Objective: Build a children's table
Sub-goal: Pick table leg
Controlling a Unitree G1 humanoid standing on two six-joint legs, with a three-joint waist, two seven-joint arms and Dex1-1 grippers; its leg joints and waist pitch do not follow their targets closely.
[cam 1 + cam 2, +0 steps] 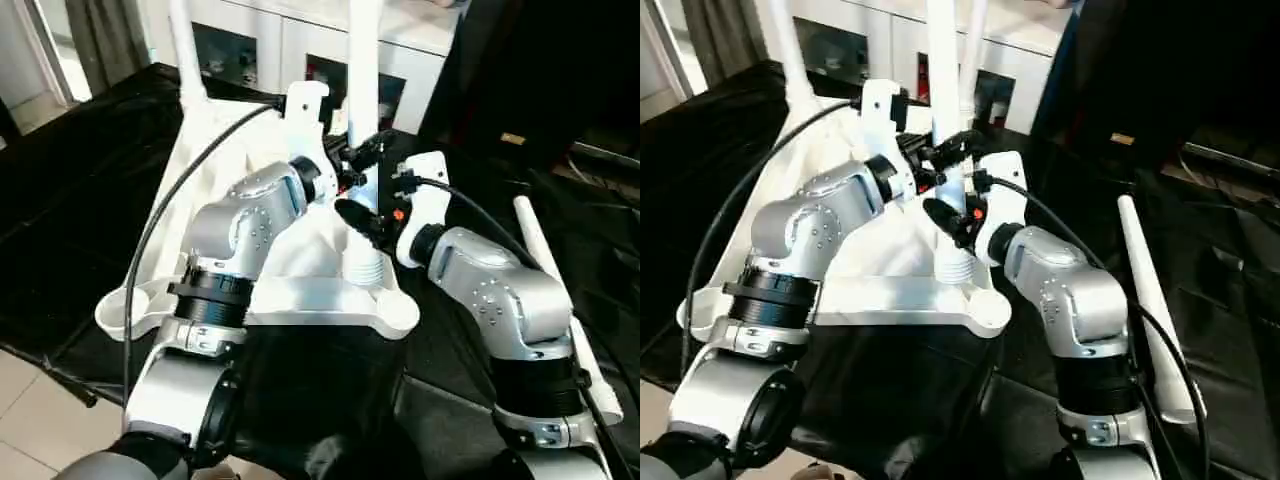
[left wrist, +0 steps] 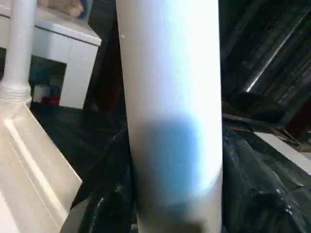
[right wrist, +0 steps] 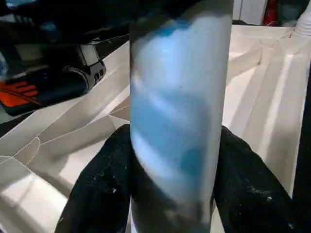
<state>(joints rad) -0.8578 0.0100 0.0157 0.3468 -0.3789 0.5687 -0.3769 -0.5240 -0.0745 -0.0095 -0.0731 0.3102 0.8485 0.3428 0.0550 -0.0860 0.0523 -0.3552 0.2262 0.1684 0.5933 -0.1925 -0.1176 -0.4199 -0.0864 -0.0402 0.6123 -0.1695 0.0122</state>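
Upside-down white tabletop (image 1: 300,300), ribbed; three legs (image 1: 362,70) standing upright.

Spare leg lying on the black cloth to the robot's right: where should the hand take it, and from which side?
Grip the spare leg on its plain round shaft near the middle, coming down from above with the fingers across the tube. It lies flat on the black cloth, running away from the robot, so its sides seem free. Mid-shaft probably balances best.

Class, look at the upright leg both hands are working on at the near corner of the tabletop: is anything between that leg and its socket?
Nothing visible. The leg already stands with its collared end in the near corner socket of the tabletop, with the left hand and right hand at it.
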